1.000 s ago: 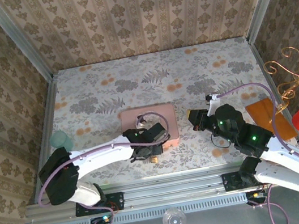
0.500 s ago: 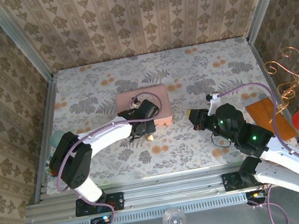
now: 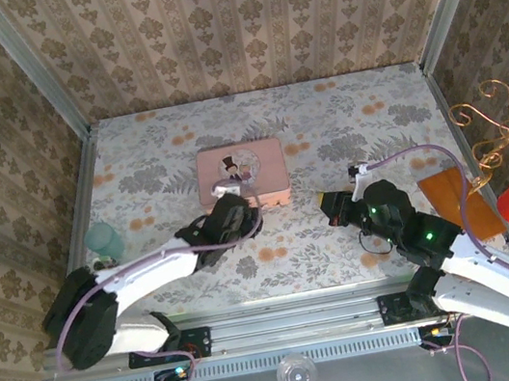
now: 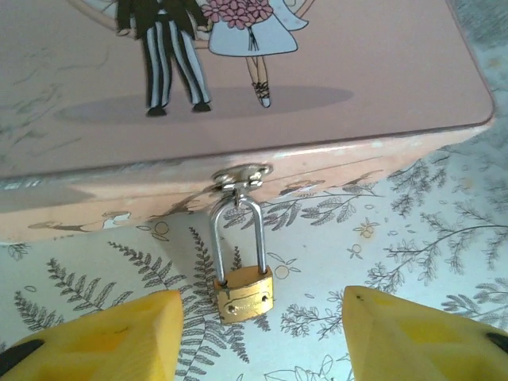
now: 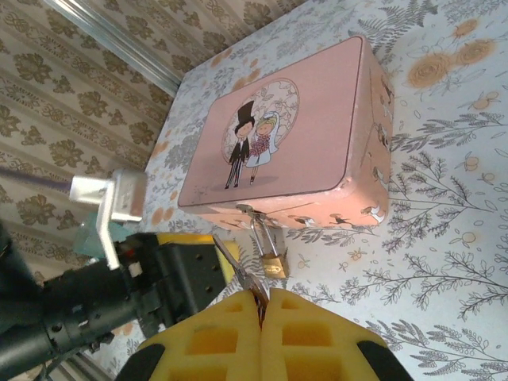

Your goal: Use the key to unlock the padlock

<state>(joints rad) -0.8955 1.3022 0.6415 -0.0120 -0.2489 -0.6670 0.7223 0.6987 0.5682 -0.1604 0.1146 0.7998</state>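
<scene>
Padlock (image 4: 244, 292) still locked: shackle through hasp of pink box (image 4: 333, 71), body lying on table (image 4: 444, 238). Left claw (image 3: 231, 218) open, empty; padlock just ahead, in line with gap between its fingers. Right claw (image 5: 263, 298) closed on thin metal key (image 5: 246, 278), tip still well away from padlock. Nothing done yet, apparently. Left to do: steady lock, insert key, turn, free shackle.

The padlock (image 4: 244, 292) is 1 small brass body under a tall silvery shackle, closed and hooked through the hasp (image 4: 240, 175) on the pink box (image 4: 357, 71)'s near wall. Its body rests on the table (image 4: 413, 230), around the middle. The key (image 5: 255, 292) shows only as a thin metal sliver pinched in my right gripper (image 5: 262, 303).
</scene>
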